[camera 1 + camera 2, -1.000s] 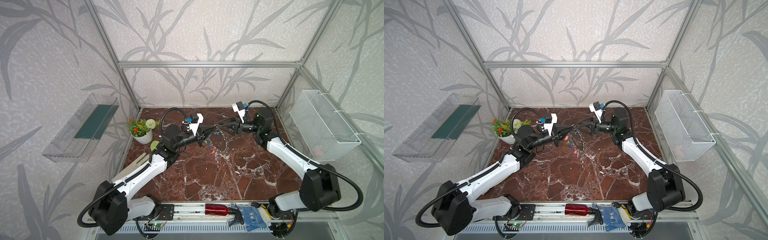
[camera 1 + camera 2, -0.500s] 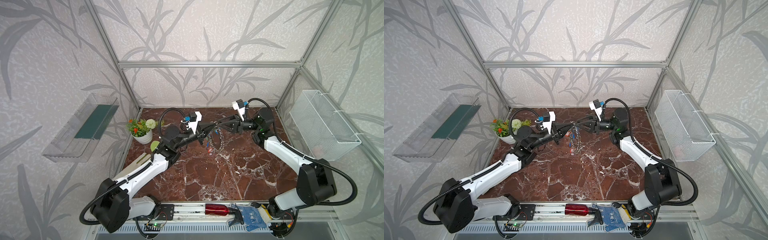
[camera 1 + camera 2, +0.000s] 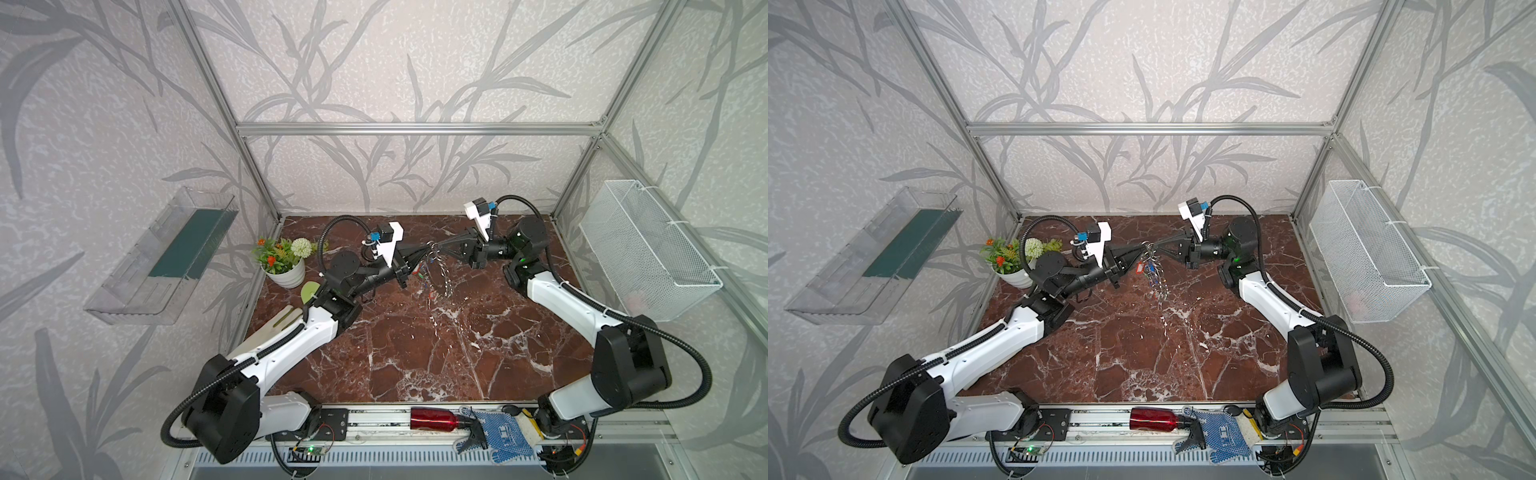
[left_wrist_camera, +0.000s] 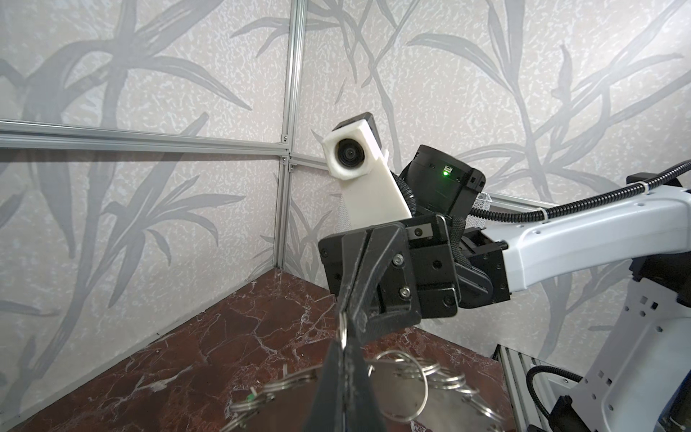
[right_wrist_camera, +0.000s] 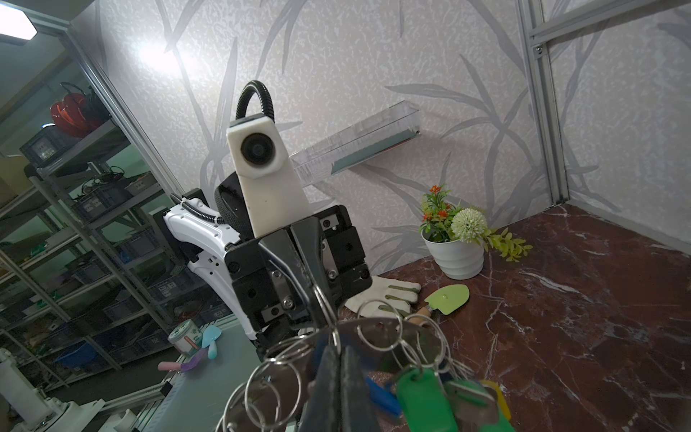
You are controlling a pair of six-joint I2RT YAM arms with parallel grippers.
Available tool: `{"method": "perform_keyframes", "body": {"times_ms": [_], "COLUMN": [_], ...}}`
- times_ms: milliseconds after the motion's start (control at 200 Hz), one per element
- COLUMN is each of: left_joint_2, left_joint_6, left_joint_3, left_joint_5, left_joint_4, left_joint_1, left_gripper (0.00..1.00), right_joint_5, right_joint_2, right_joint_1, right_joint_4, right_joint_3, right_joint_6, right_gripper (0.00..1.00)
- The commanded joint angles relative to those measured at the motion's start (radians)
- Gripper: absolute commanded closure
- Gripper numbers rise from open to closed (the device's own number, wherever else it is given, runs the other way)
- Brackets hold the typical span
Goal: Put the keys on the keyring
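Above the back of the marble table my two grippers meet tip to tip. The left gripper (image 3: 428, 249) (image 4: 346, 338) is shut on a small ring at the rim of the keyring (image 3: 442, 276) (image 3: 1159, 279). From the other side, the right gripper (image 3: 437, 248) (image 5: 338, 351) is shut on a ring at the same spot. The grey keyring (image 4: 441, 409) hangs below both, fringed with silver rings. The keys (image 3: 422, 270) (image 3: 1142, 268) dangle from it. A green tag (image 5: 422, 396), a blue tag (image 5: 381, 397) and a yellow tag (image 5: 499, 392) show in the right wrist view.
A flowerpot (image 3: 286, 268), a green trowel (image 3: 309, 293) and a white glove (image 3: 270, 328) lie at the table's left edge. A wire basket (image 3: 648, 249) hangs on the right wall, a clear shelf (image 3: 166, 257) on the left. A red bottle (image 3: 432, 417) and a blue glove (image 3: 503, 434) lie on the front rail.
The right gripper has closed from partly open to shut on a ring at the keyring's rim. The left gripper stays shut with the keyring hanging from it.
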Motion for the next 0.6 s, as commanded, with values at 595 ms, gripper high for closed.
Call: {"method": "perform_keyframes", "body": {"times_ms": [595], "left_joint_2": [0.033], "left_joint_6": [-0.066], "left_joint_3": [0.045], "left_joint_5": [-0.034], "left_joint_4": [0.201], "left_joint_1": [-0.022], "left_gripper": [1.00], "right_joint_5": [-0.020], "right_joint_2": [0.015], "right_joint_1": [0.020], "right_joint_4": [-0.128], "right_joint_3": [0.007], "right_joint_6": [-0.094], "right_gripper": [0.99]}}
